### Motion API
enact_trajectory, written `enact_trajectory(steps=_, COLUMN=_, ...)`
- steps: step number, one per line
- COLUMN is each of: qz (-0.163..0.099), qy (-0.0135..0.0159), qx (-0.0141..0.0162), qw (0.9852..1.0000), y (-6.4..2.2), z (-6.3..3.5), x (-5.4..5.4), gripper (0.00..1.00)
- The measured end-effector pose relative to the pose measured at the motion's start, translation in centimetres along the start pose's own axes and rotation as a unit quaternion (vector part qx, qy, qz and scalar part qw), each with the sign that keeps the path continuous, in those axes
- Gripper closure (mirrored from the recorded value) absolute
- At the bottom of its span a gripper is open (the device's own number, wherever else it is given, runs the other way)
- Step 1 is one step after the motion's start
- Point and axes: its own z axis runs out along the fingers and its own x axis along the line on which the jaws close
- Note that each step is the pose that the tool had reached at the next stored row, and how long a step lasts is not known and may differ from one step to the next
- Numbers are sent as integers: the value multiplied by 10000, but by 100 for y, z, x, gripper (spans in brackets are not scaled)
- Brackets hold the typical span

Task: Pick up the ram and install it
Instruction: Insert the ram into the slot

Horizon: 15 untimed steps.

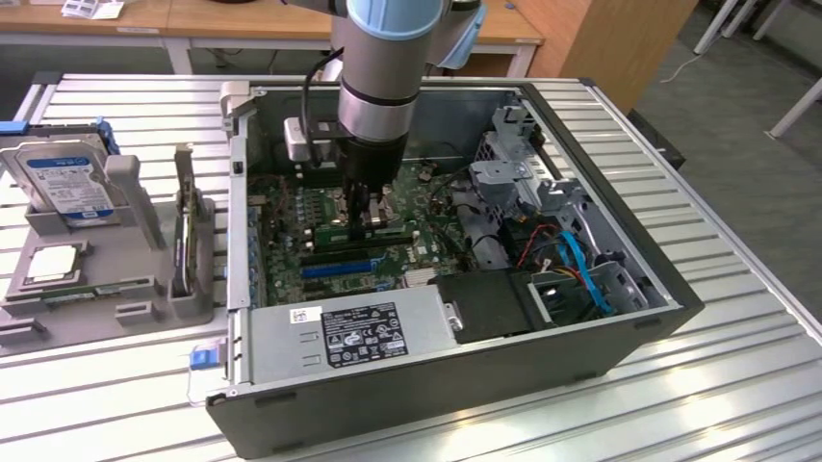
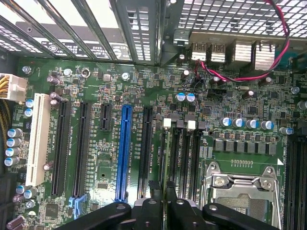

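The gripper (image 2: 163, 191) is closed on the ram (image 2: 165, 163), which stands edge-on at the black slots (image 2: 184, 153) just beside the blue slot (image 2: 124, 148).

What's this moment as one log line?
claw: shut on ram | ram: upright at slots in case | seated: cannot tell

Bright overhead light. In the exterior view the metal table (image 1: 103, 395) glares white at the lower right, and the computer case (image 1: 424, 414) is shaded inside. In the wrist view the vent grille (image 2: 230, 14) is washed out; the circuit board (image 2: 240, 96) is evenly lit.
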Motion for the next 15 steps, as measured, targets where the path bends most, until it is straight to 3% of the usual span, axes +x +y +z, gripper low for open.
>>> enact_trajectory(steps=15, qz=0, qy=0, qx=0, qw=10000, y=1, z=-12, x=-4, gripper=86)
